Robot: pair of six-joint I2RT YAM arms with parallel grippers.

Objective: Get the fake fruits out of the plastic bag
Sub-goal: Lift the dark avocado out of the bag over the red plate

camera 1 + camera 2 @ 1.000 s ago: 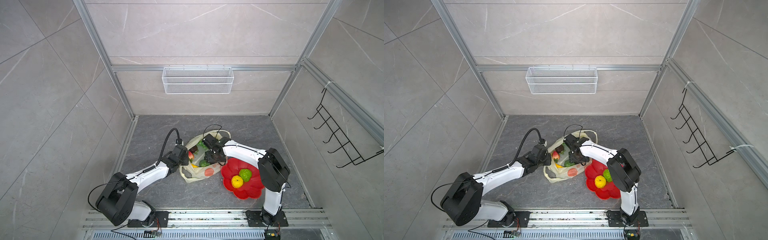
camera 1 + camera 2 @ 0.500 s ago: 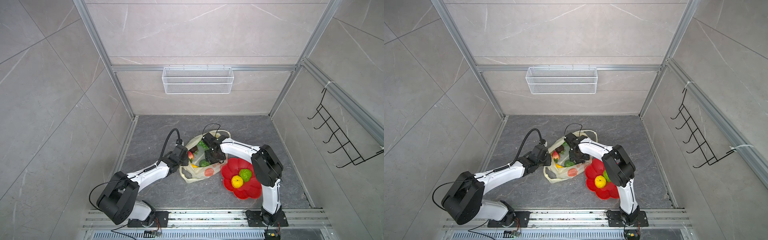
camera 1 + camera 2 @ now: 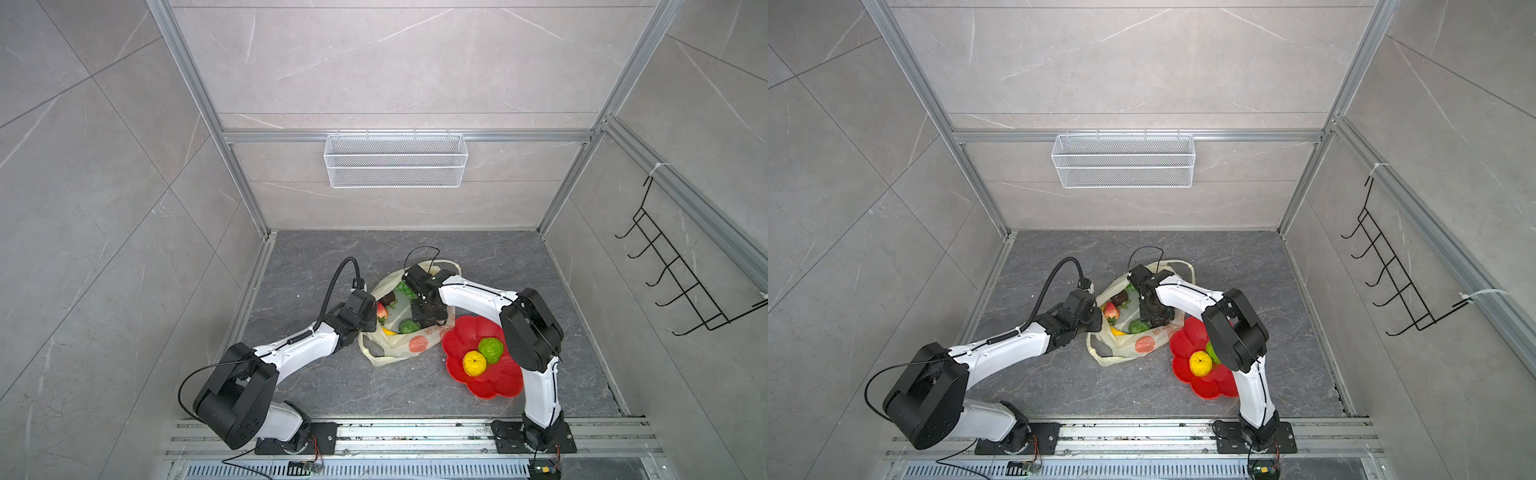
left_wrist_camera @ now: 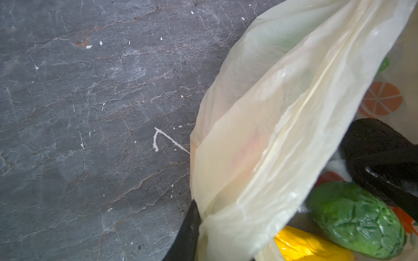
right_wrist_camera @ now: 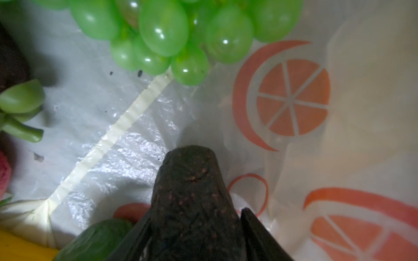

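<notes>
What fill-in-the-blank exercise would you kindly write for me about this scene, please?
The red plate holds ___ fruits.
The left gripper is shut on the ___.
The right gripper has a dark ___ between its jaws.
The grape bunch is ___ in colour.
Missing words: two; plastic bag; avocado; green.

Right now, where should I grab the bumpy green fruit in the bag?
Across its narrow middle, from straight above through the open mouth of the bag. The green fruit lies flat and oblong, so the waist likely fits best. The banana and avocado sit close to its long sides, so go in narrow.
</notes>
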